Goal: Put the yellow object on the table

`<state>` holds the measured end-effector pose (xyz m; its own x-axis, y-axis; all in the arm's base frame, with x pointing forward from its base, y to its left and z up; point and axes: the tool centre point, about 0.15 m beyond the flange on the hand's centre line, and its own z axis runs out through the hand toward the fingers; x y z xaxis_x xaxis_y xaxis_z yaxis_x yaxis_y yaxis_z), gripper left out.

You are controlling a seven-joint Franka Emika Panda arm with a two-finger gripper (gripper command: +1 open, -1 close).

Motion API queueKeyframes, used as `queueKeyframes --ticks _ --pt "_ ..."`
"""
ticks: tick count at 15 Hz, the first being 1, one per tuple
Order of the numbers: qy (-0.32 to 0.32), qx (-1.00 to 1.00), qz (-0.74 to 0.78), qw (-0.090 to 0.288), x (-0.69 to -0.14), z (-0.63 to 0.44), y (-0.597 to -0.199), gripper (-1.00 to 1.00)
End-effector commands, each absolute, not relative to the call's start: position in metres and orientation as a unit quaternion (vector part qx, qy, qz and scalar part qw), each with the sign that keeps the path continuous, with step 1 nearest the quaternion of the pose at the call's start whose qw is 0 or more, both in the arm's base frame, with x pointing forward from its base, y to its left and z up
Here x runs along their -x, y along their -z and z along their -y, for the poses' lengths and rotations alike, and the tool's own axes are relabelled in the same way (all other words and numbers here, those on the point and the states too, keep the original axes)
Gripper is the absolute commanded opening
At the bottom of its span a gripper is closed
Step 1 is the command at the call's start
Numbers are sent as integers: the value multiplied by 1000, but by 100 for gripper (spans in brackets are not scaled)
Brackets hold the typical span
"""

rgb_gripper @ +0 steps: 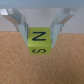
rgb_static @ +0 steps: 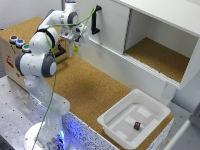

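Gripper (rgb_gripper: 40, 31) pinching the yellow block (rgb_gripper: 40, 42) above the table (rgb_static: 85, 85), upper middle of the outside picture; might bounce or roll away if let go too high.

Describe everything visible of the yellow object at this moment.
The yellow object is a small bright yellow-green cube with black letters: an N on one face, an S on the adjacent face. It looks solid, with clean edges. The gripper is shut on it, a finger pressing each side. It hangs above the table, whose speckled brown cork shows beneath; contact can be confirmed.
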<state>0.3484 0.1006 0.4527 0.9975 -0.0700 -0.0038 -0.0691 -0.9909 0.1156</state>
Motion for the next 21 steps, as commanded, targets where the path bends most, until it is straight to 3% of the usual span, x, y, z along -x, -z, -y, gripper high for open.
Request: queueKeyframes --ticks 1,3,10,14,21 --pt "8 -994 111 13 -317 -58 -405 -100" --pt "8 -994 112 2 -321 -60 -382 -100" --pt "7 -994 103 21 -345 -97 -286 -100" --pt "7 -994 106 39 -358 -91 -261 -100" --pt "20 -995 90 32 -391 -95 -234 -100"
